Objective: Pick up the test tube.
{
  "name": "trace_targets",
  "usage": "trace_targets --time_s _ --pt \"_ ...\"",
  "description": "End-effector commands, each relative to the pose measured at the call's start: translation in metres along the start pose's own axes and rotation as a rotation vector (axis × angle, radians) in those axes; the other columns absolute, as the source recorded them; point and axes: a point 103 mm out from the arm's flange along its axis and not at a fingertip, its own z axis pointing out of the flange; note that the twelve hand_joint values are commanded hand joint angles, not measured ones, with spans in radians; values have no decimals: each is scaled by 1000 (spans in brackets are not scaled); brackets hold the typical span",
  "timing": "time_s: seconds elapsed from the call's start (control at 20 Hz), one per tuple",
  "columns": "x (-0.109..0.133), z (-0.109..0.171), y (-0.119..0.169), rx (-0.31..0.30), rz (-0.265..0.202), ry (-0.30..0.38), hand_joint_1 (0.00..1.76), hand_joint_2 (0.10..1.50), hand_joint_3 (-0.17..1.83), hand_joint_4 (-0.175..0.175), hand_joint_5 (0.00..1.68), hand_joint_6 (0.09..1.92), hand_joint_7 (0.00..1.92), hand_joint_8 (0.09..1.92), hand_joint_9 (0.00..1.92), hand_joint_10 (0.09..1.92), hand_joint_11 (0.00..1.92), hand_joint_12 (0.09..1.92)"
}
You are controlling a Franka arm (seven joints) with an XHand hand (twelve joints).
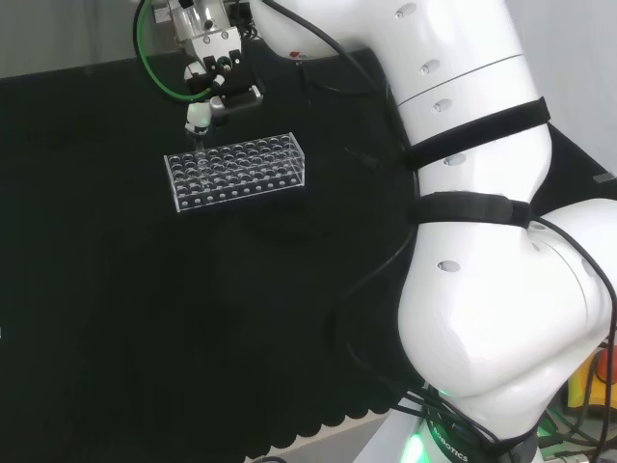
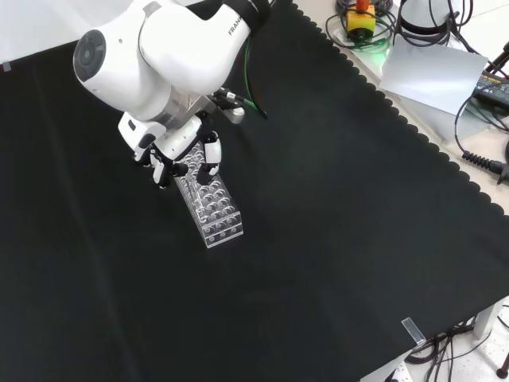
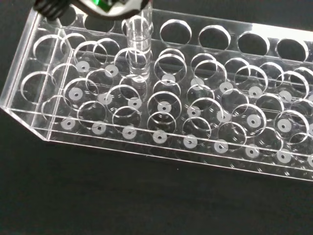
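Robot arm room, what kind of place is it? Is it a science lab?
Probably a robot lab set up for science-style practice. A white robot arm with a hand works over a clear test tube rack holding a test tube, on a bench under black cloth, with cables at the side.

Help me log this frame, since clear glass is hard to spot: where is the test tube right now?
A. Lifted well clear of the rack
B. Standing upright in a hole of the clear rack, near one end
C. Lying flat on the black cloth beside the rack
B: the wrist view shows the test tube upright in a hole of the clear rack, near its end, under the hand.
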Motion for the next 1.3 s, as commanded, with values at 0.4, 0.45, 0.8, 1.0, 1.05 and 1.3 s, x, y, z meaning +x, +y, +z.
trace_targets --time_s 0.4,0.45,0.8,1.0,1.05,1.3 --pt "17 16 7 8 -22 46 911 698 621 -137 663 765 1155 806 928 687 292 1460" --pt "18 17 7 7 -25 52 912 698 622 -137 665 765 1156 805 930 687 294 1459" --pt "36 7 6 -43 -33 37 1038 755 546 -133 937 764 1407 690 1178 628 445 1398" --pt "38 2 4 -94 -29 66 1179 863 332 -166 1165 714 1586 614 1406 603 747 1271" --pt "38 1 4 -101 -24 89 1187 852 348 -171 1180 706 1604 618 1430 612 811 1240" --pt "38 -11 3 -151 6 179 1203 769 495 -175 1212 703 1633 657 1488 653 1032 1104"
